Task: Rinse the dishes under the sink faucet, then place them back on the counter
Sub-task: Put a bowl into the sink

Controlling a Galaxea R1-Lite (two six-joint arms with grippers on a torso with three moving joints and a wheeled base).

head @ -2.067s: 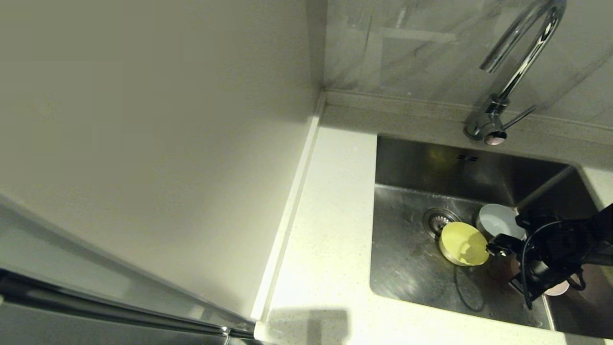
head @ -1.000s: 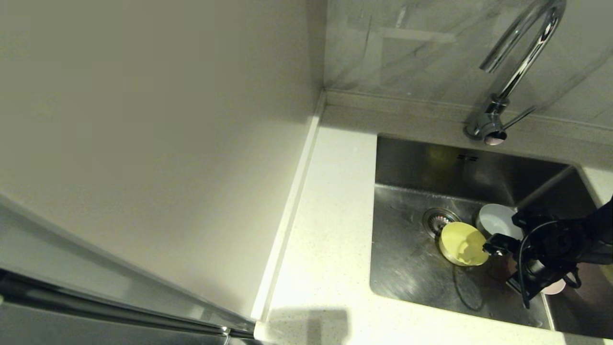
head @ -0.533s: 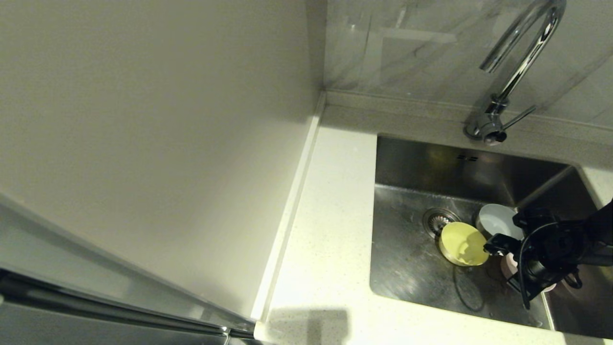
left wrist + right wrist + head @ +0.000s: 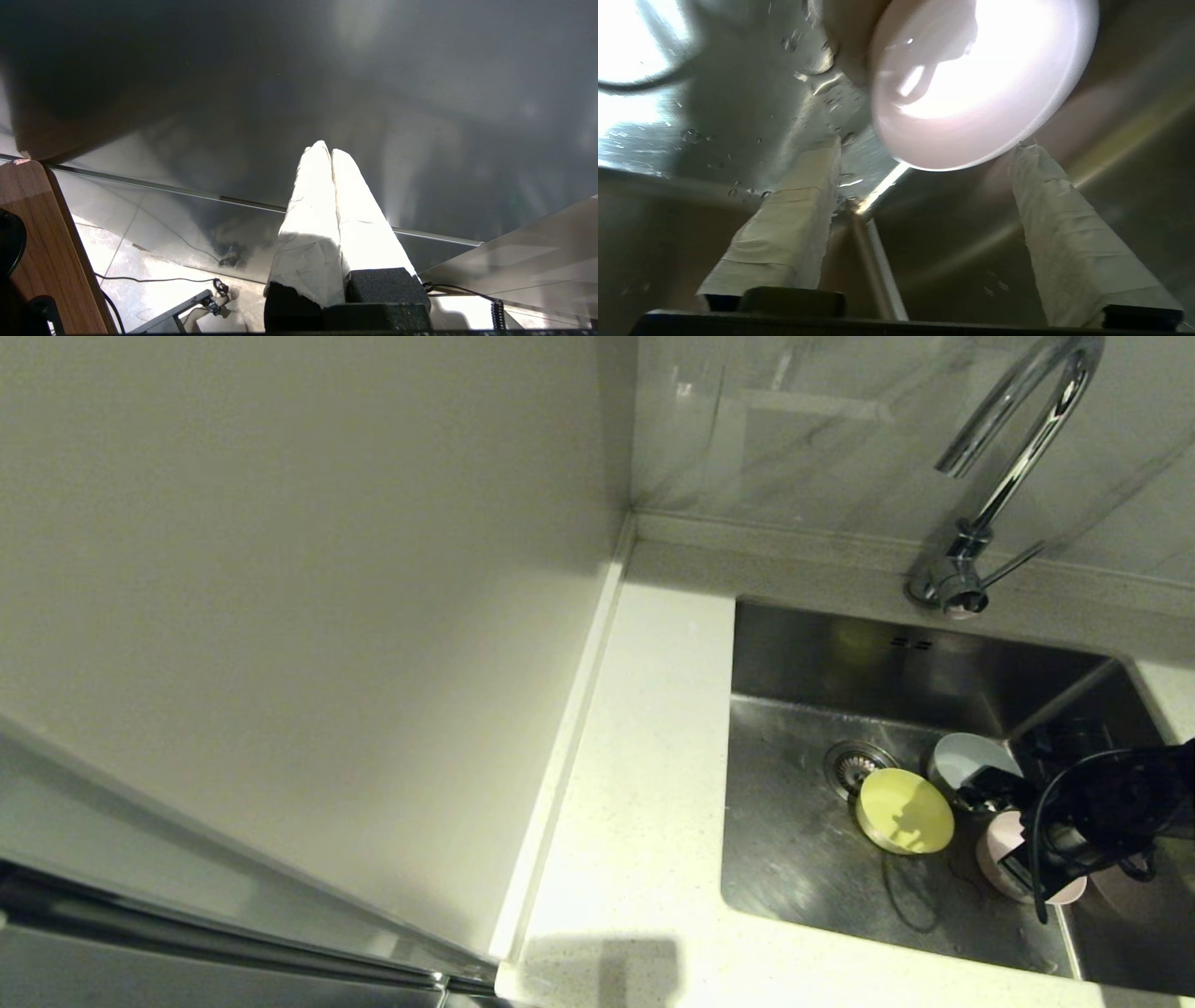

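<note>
**A:** So, from the head view first: where do the dishes stand?

**B:** All three are down in the sink (image 4: 803, 859), none on the counter (image 4: 644, 784). The yellow-green bowl (image 4: 904, 810) sits just right of the drain (image 4: 851, 763); the grey-blue bowl (image 4: 966, 758) is right of that, toward the far wall of the basin. The pink bowl (image 4: 1004, 859) is nearest, at the right, half hidden under the right gripper (image 4: 1013, 845). The faucet (image 4: 1004, 476) stands at the far edge, and I see no water running.

**A:** And the left arm?

**B:** Parked out of the scene. In the left wrist view the left gripper (image 4: 331, 151) has its two white fingers pressed flat together, with nothing between them.

**A:** Right wrist view, then.

**B:** The right gripper (image 4: 924, 144) is spread wide. The pink bowl (image 4: 980, 79) lies just beyond the fingertips (image 4: 1029, 151) on the wet steel. One tip is at its rim; whether it actually touches, I cannot tell. Nothing is gripped.

**A:** How would you handle this step well?

**B:** My judgement is that the bowl has been let go on the sink floor. I would draw the open fingers straight back and up, clear of the rim, so the bowl is not nudged into the others. A regrasp should take one wall of the bowl squarely; wet, smooth bowls probably slip.
</note>
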